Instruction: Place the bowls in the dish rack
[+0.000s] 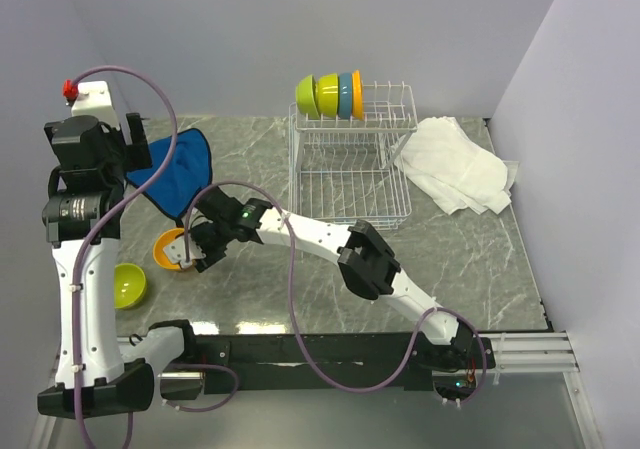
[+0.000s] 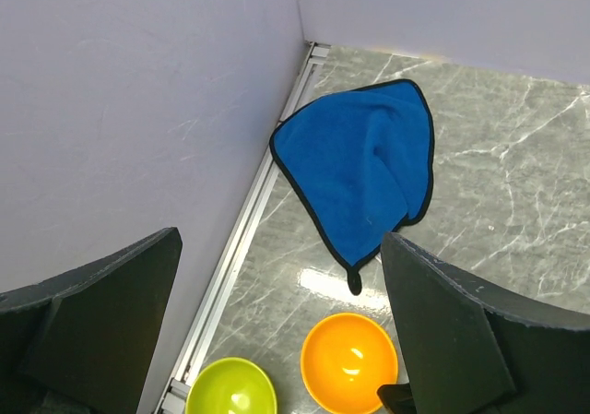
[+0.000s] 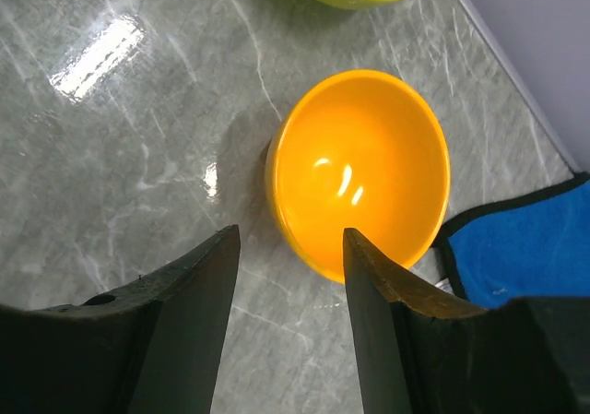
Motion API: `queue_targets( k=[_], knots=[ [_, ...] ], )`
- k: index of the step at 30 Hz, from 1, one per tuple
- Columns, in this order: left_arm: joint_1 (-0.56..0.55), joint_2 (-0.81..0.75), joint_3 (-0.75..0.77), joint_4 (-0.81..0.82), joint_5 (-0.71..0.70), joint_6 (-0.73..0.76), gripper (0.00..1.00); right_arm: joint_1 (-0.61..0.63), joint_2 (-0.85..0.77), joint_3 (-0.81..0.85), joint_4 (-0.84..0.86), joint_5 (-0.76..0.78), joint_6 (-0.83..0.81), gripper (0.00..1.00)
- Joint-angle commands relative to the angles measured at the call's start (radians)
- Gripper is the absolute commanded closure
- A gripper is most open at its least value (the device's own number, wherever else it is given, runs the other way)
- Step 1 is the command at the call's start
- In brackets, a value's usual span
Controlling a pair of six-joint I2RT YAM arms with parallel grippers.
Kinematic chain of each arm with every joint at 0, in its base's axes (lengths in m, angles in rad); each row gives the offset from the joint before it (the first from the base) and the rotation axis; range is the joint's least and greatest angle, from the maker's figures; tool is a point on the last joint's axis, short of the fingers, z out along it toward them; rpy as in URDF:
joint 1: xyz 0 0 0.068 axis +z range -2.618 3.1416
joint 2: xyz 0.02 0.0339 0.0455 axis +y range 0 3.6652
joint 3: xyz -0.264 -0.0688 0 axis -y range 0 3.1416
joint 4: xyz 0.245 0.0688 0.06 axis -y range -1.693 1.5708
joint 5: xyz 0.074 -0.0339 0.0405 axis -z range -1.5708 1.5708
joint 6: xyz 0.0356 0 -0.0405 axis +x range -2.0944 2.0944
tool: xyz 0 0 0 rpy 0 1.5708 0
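Orange bowl (image 3: 369, 170) rim between right jaws, parted; contact unclear.

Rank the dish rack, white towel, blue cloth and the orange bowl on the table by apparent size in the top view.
1. dish rack
2. white towel
3. blue cloth, partly hidden, so its gap to the towel is unsure
4. orange bowl on the table, clearly smallest

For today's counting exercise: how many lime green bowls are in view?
3. The leftmost lime bowl and second lime bowl stand on edge in the dish rack; the third lime bowl sits front left on the table.
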Motion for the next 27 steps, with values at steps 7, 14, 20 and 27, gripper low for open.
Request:
queue_targets(
  k=[7,14,20,27],
  knots=[
    [-0.001,-0.009,-0.038,0.001,-0.018,-0.011,0.03,0.024,0.059,0.066,0.055,-0.002,-0.084,0.46],
    [0.002,-0.015,-0.041,-0.004,-0.023,-0.006,0.03,0.038,0.106,0.115,0.048,0.004,-0.127,0.50],
    [-0.005,-0.020,-0.044,-0.001,-0.024,-0.005,0.03,0.047,0.117,0.108,0.078,0.036,-0.153,0.89],
    [-0.033,-0.033,-0.043,0.002,-0.017,-0.009,0.03,0.047,0.013,0.056,0.023,0.063,-0.167,1.00]
  ],
)
